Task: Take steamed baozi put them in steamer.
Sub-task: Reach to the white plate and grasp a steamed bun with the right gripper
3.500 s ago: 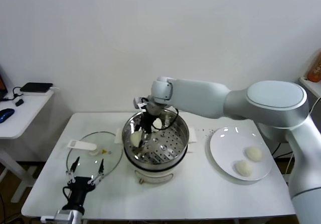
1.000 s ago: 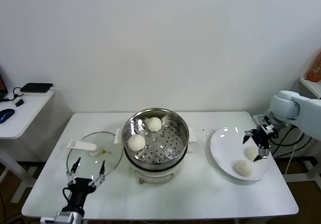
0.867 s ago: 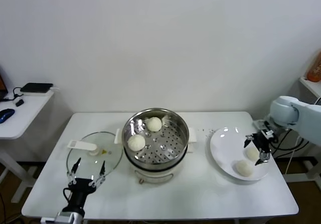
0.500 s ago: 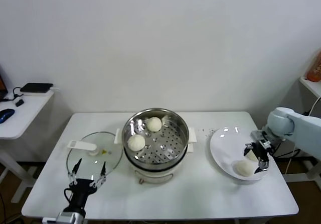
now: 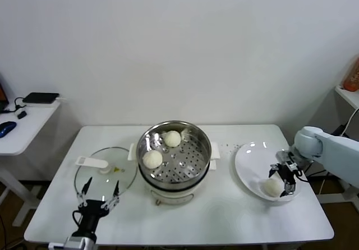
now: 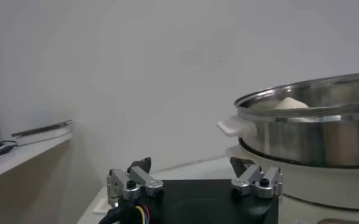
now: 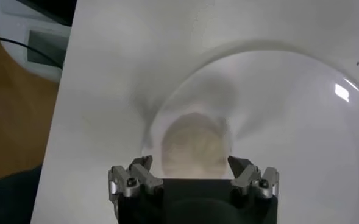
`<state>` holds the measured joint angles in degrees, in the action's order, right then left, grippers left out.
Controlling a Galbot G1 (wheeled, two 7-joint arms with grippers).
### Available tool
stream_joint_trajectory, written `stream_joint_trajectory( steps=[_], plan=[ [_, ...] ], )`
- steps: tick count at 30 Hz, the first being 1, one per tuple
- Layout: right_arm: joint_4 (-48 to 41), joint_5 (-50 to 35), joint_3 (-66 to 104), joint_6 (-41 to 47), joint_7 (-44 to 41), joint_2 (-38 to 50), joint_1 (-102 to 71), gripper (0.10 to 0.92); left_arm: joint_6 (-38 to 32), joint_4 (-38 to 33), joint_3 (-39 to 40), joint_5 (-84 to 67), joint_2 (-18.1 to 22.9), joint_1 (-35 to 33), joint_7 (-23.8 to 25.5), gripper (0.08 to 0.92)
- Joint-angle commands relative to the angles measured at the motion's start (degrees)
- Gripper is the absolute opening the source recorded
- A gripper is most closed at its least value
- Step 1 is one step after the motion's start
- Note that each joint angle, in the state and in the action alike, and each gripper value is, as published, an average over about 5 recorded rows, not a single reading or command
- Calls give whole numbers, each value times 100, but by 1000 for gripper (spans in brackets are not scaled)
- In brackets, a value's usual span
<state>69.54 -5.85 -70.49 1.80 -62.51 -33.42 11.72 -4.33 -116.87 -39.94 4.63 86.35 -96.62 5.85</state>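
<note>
If I close off-centre, the right gripper (image 5: pixel 284 179), fingers wide around a baozi (image 7: pixel 193 146), may push it off the plate (image 5: pixel 250 163).

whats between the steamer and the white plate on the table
Only bare white tabletop with a few dark specks lies between the steamer and the plate, as the head view shows.

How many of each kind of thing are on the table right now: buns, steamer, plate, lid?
baozi: 3 in view, two in the steamer, one on the plate; the right gripper covers part of the plate, so another may be hidden
steamer: 1
plate: 1
glass lid: 1
Total: 6
</note>
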Motion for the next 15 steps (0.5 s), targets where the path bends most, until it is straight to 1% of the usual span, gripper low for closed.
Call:
stream_joint_trajectory(
  steps=[1, 15],
  plan=[
    [-87, 84, 180, -27, 23, -47, -178, 823, -7, 8, 4, 4, 5, 0, 0, 823],
    [-218, 183, 385, -34, 28, -132, -373, 823, -4, 37, 30, 11, 23, 13, 0, 823]
  ],
)
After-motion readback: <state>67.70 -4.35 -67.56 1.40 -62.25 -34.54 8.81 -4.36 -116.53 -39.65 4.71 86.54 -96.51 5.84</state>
